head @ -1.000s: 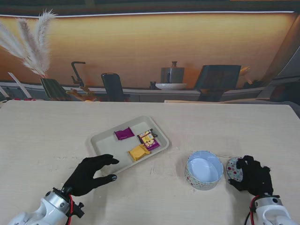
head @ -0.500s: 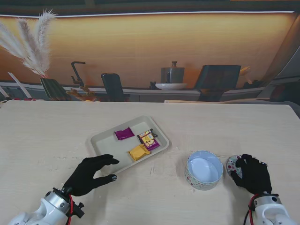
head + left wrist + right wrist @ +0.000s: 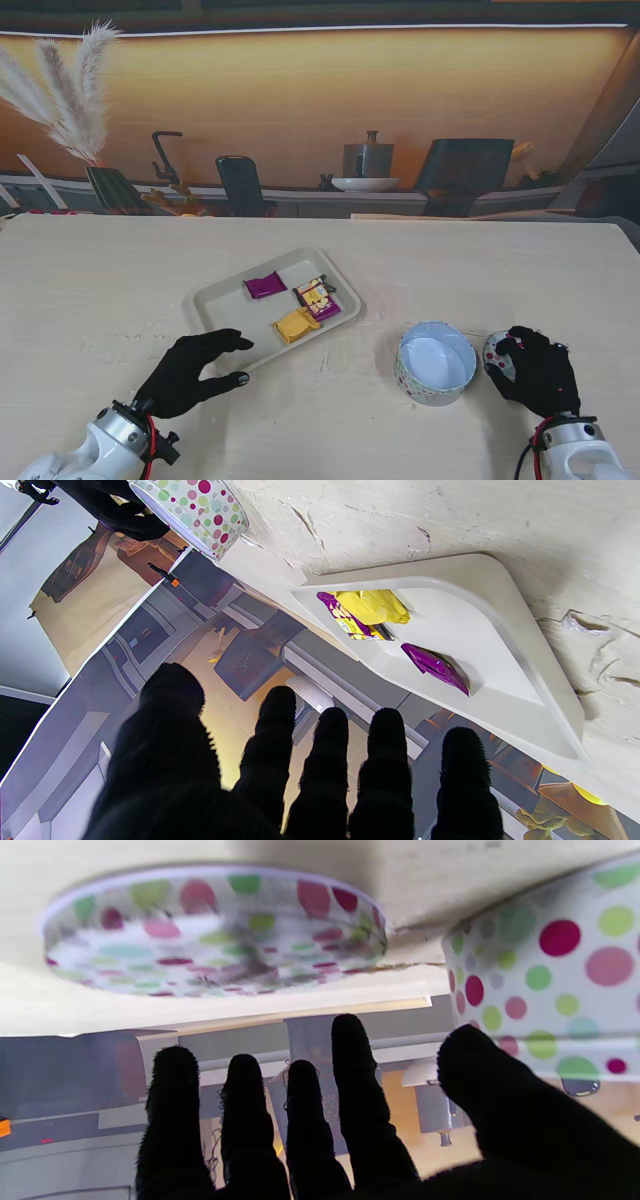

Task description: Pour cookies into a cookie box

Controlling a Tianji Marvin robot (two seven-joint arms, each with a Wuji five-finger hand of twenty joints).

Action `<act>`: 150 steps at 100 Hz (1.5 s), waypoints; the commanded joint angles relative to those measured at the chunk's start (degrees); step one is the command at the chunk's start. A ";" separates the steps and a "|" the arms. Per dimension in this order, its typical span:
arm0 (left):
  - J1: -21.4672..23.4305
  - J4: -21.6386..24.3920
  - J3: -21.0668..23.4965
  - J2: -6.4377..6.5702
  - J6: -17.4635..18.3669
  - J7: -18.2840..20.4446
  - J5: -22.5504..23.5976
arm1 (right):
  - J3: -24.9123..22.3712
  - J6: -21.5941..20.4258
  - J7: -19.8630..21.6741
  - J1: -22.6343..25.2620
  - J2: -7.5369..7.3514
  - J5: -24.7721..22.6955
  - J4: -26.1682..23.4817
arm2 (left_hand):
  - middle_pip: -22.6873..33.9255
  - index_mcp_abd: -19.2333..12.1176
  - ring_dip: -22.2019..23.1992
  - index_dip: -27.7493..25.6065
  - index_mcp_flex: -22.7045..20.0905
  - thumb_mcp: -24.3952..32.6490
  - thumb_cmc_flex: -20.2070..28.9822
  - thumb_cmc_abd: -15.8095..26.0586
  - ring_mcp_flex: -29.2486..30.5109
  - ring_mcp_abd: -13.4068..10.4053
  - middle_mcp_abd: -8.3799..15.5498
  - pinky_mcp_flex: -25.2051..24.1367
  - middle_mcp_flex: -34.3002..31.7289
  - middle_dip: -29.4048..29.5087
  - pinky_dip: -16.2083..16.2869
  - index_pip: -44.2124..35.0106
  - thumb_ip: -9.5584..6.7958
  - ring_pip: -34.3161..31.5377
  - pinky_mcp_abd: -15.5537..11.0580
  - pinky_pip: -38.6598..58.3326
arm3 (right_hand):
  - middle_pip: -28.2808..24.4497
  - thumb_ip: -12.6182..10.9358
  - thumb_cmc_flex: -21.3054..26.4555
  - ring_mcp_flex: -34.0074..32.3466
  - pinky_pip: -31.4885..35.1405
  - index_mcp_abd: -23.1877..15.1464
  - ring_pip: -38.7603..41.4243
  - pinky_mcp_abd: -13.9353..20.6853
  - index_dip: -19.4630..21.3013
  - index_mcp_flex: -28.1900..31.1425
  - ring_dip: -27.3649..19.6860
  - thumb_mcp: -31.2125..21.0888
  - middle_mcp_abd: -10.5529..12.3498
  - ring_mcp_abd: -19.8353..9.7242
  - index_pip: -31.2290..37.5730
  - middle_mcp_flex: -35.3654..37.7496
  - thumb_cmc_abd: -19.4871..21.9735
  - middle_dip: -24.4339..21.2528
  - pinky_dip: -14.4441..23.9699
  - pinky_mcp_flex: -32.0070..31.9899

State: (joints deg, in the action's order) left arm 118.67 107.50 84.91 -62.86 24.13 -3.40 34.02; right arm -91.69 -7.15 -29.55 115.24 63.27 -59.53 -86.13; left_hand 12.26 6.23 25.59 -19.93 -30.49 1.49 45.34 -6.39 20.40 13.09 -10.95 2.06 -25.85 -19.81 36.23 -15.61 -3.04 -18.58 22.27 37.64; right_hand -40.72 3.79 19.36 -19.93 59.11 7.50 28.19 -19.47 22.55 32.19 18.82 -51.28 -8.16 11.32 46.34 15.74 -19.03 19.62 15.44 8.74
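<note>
Right hand (image 3: 537, 371) nearest, low at right edge of stand view, black glove, wrist cut off by frame bottom. Fingers (image 3: 350, 1075) spread and straight in wrist view, over the dotted lid (image 3: 497, 357); lid lying flat on table, mostly hidden under the hand from the stand, only its left part showing. Contact with lid not clear; nothing gripped, hand slack and open. Lid blurred in wrist view (image 3: 215, 930).

Left hand (image 3: 190, 371) at lower left, palm down, fingers (image 3: 325, 760) apart, thumb tip close to near edge of tray (image 3: 215, 300); touching or not, cannot tell. Nothing held.

Cookie box (image 3: 435, 361) just left of lid, round, dotted wall, lid off, pale blue inside, no packets seen within. Cut off at corner in left wrist view (image 3: 200, 510).

Farther out, tray holding wrapped cookies: yellow packet (image 3: 296, 325) nearest, mixed yellow-purple packet (image 3: 318, 298) touching it, partly overlapped; purple packet (image 3: 265, 285) apart, toward far left. Print on wrappers too small to read.
</note>
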 commanded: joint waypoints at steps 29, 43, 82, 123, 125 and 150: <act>0.58 0.33 0.21 -0.35 0.06 0.38 0.41 | -0.72 -6.00 -3.23 3.52 0.96 -0.51 -10.45 | 0.13 -0.95 1.01 -0.05 -0.67 -1.04 0.08 2.66 0.58 -0.13 0.13 -0.41 -0.41 -0.65 0.34 -0.37 -0.66 -0.33 0.15 0.64 | 0.91 -0.74 -1.45 -4.74 4.87 -1.31 2.48 -3.45 -2.03 -2.55 0.89 -0.68 0.49 -0.03 -0.62 1.68 -2.65 -0.28 3.30 3.72; 0.67 0.39 0.38 -0.40 0.11 0.10 0.65 | 0.79 -8.02 -4.41 4.57 1.25 -0.42 -14.98 | 0.16 -0.82 0.95 0.01 -0.52 -1.02 0.08 2.63 0.46 -0.20 0.09 -0.44 -0.44 -0.66 0.32 -0.28 -0.66 -0.21 0.10 0.58 | 1.58 -0.68 -1.31 -9.51 7.65 -1.61 4.08 -4.71 -2.60 -1.77 1.57 -0.96 0.18 1.08 -0.94 5.32 -3.82 -0.46 4.96 7.02; 1.05 0.60 1.66 -0.74 1.14 -1.82 1.78 | 10.20 -8.01 -6.95 3.49 1.12 -0.78 -18.19 | 0.04 -0.56 0.72 0.29 0.61 -0.95 0.30 1.50 0.08 -0.66 0.27 -0.66 0.03 -0.62 0.20 0.27 -0.76 0.28 -0.08 0.23 | 2.67 -0.34 -1.69 -19.21 12.17 -2.07 7.08 -5.62 -3.72 0.66 2.58 -0.96 0.30 2.65 -3.37 14.90 -6.91 -0.16 9.57 14.07; 1.25 0.34 2.67 -1.16 1.72 -4.27 2.96 | 13.46 -11.40 -4.81 1.83 0.99 1.55 -15.27 | -0.13 -0.11 0.36 0.64 2.02 -0.61 0.27 0.32 -0.41 -1.05 0.60 -0.87 0.70 -0.50 0.09 0.95 -0.87 1.01 -0.17 -0.34 | 8.04 -0.44 -3.86 -16.96 5.26 -2.32 0.63 -5.94 -6.77 -2.16 -0.30 4.42 1.18 2.18 -9.58 12.07 -5.27 -1.88 7.47 10.70; 1.23 0.30 2.63 -1.15 1.63 -4.27 3.02 | 13.71 -11.72 -4.99 1.61 1.02 1.69 -15.05 | -0.17 -0.01 0.32 0.72 2.33 -0.60 0.23 0.33 -0.58 -1.11 0.60 -0.97 0.80 -0.48 0.05 1.12 -0.86 1.12 -0.18 -0.44 | 8.40 -0.47 -4.04 -17.06 5.05 -2.36 0.38 -6.38 -7.19 -1.89 -0.42 4.65 1.02 2.43 -10.02 12.34 -5.31 -2.04 7.32 10.64; -0.06 -0.63 2.17 -1.40 0.60 -7.02 5.38 | 14.89 -13.07 -4.45 0.65 0.92 1.69 -15.83 | -0.66 0.31 -0.83 1.36 3.96 -0.46 -0.04 -0.40 -3.12 -2.57 0.85 -2.33 2.38 -0.14 -0.97 2.16 -0.83 3.42 -0.72 -3.27 | 9.27 -0.82 -3.70 -17.12 5.50 -3.09 0.10 -6.28 -7.74 -2.41 -0.49 6.21 1.37 2.13 -9.96 12.56 -4.09 -2.32 7.70 10.45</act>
State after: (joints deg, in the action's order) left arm 118.92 106.80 86.85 -63.74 25.11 -11.72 39.78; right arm -77.37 -19.79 -34.44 116.12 63.93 -57.97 -101.10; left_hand 12.26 6.42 25.54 -19.13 -28.60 1.49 45.34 -6.39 19.21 12.41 -10.95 0.45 -25.26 -19.81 36.23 -14.93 -3.04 -16.38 22.27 35.55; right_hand -31.88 3.74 17.30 -37.54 64.38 6.28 28.37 -24.56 15.27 30.67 18.81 -45.38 -7.57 12.92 36.49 29.16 -23.87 17.48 23.03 19.62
